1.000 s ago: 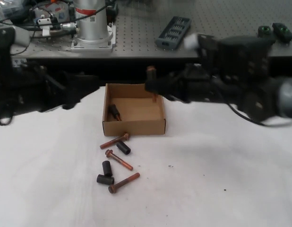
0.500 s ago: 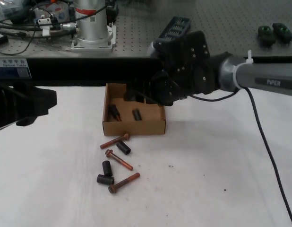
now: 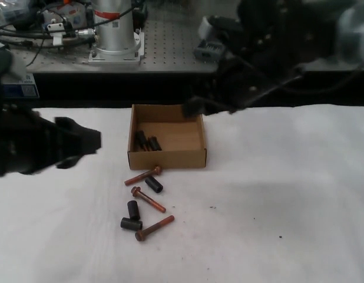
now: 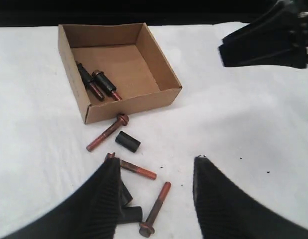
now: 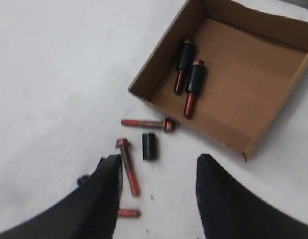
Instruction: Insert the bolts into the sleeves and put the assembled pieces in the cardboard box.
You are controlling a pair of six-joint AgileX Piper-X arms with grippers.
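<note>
The left pincer [image 4: 155,164] hangs spread and empty over the counter [image 3: 276,194], its ribbed fingers [image 4: 106,199] wide apart above the loose parts. Between and just past the fingertips lie a copper-coloured bolt [image 4: 138,170] and a second bolt [image 4: 155,209]. Farther out a black sleeve [image 4: 127,142] lies beside a third bolt [image 4: 106,132], whose head sits just beside the front wall of the cardboard box [image 4: 129,102]. Inside the box, against one side wall, lie two assembled pieces [image 4: 86,79] [image 4: 106,85], each a bolt with a black sleeve on its shank, side by side and close together. Beyond the box in the left wrist view is the right arm's dark pincer, well apart from the parts. The right pincer [image 5: 159,162] is likewise spread and holds nothing; its own wrist view looks down past its fingers onto the third bolt, the sleeve and the open box, where the two assembled pieces lie nearly parallel on the brown floor. The high view adds two more sleeves [image 3: 133,209] [image 3: 131,224], close together between the first and second bolts; in the left wrist view one finger partly covers them. It also places the left arm raised to the left of the box and the right arm raised behind the box's far right corner, both blurred.
</note>
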